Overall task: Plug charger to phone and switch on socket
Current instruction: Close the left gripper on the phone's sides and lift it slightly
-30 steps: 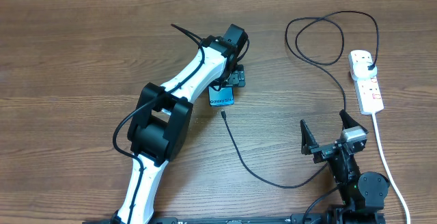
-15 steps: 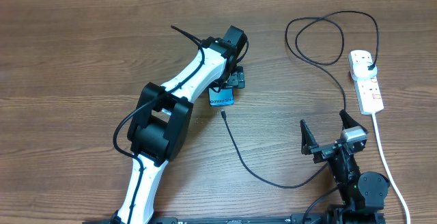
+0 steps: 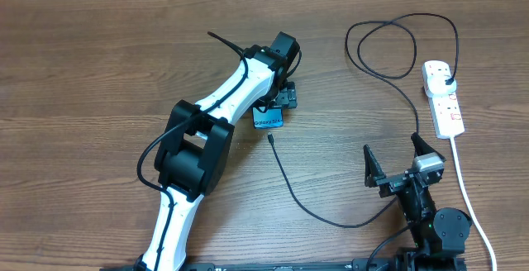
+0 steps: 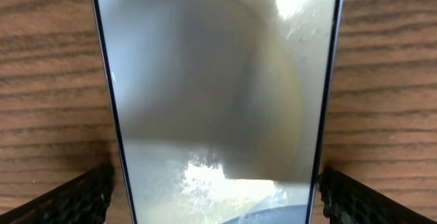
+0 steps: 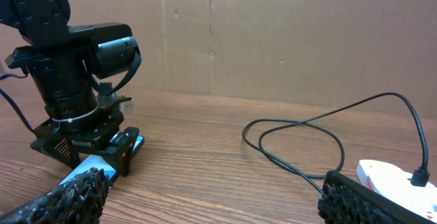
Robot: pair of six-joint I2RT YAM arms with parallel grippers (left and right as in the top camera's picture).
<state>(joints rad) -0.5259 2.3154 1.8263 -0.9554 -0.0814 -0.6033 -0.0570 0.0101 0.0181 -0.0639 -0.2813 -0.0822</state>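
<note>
Overhead: left gripper (image 3: 279,97) down over the far part of the phone (image 3: 267,121), jaws at full spread across the width. Only the near end with the "Galaxy" text shows, the rest is under the wrist. Phone's long axis runs near-far, tilted slightly. Plug tip (image 3: 271,138) of the charger (image 3: 307,208) lies on the table (image 3: 99,48) just near of that end, close but apart, roughly in line with the phone. Left arm clearly nearer to both phone and tip. Right gripper (image 3: 395,157) well apart at near right, wide open, empty. Cable swings near-right from the tip, bends just left of the right gripper, climbs far into a loop and ends at the black plug (image 3: 447,79) seated in the socket (image 3: 444,99). Socket at far right, long axis near-far, closer to the right arm. White cord (image 3: 464,190) trails near past the right arm.

Left wrist: glossy screen fills the middle of the frame. Pads (image 4: 76,198) stand outside both long edges, just beside them; cannot tell whether touching. Not clamped.

Right wrist: own fingertips (image 5: 68,197) wide apart at the bottom corners, nothing between. Left gripper and a blue sliver of phone at left, cable loop mid-frame, socket end with plug at right.

Judgement: coming move turns on bringing the tip into the phone's near end. The cable bend beside the right gripper may snag a reach.
</note>
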